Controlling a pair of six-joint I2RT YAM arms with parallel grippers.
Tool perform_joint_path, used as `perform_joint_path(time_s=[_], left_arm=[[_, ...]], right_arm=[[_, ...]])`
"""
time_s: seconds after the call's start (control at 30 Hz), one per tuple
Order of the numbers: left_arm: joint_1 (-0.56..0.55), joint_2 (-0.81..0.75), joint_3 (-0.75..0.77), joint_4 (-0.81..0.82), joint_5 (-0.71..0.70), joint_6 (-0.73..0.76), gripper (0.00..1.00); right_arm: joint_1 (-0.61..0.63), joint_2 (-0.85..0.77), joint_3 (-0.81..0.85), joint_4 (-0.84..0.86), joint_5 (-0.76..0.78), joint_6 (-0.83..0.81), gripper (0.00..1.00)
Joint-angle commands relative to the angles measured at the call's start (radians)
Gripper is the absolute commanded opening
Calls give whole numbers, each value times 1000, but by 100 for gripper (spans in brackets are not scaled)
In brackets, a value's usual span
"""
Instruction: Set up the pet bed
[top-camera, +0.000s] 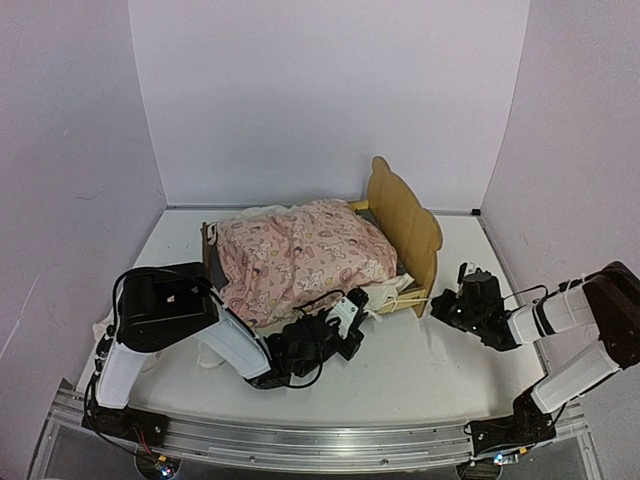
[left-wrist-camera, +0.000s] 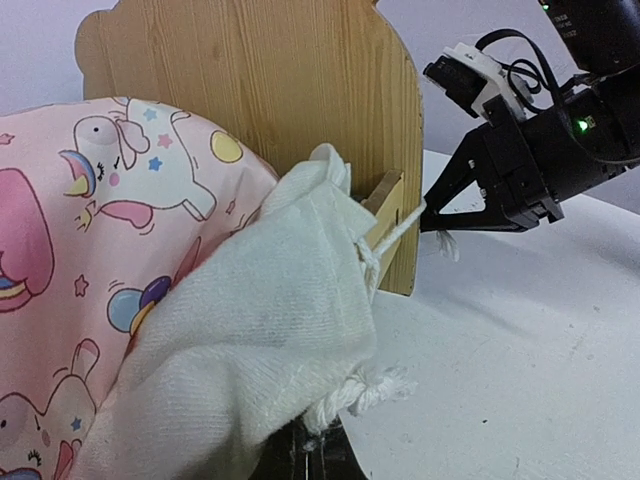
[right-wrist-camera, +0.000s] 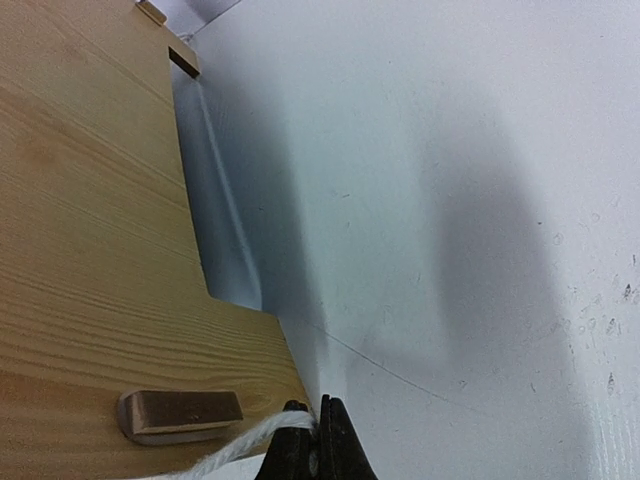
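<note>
Pet bed (top-camera: 405, 215) sits mid-worktop (top-camera: 430, 365) under the pink blanket (top-camera: 300, 255). Right end effector (right-wrist-camera: 322, 412) is pinched shut on a white cord (right-wrist-camera: 245, 442) at the headboard corner. Left end effector (top-camera: 368, 303) looks clamped on white cord (left-wrist-camera: 260, 340). Risk: opposing pulls drag the bed, or the cord slips.

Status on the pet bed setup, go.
Left gripper shut on white string. Right gripper shut on white string at the pet bed. Pink blanket heaped over the bed.
</note>
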Motion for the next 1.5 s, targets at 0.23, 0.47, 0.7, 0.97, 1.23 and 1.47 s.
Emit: perform_joint_path(time_s=[0.23, 0.47, 0.7, 0.97, 1.23, 1.47], left_arm=[[-25, -105, -125, -73, 394, -6, 1], [-25, -287, -215, -99, 613, -92, 65], [30, -578, -276, -286, 756, -207, 72], [168, -926, -317, -636, 478, -328, 79], [337, -1098, -171, -1273, 142, -558, 79], [483, -1261, -270, -1379, 11, -679, 78]], right_arm=[[-111, -140, -11, -157, 72, -33, 13], [-110, -547, -9, -541, -56, -30, 71], [-77, -635, 183, -616, -582, -421, 70], [246, -313, 467, -766, -397, -378, 83], [251, -135, 591, -870, -32, -110, 98], [262, -15, 621, -783, 33, 120, 98]])
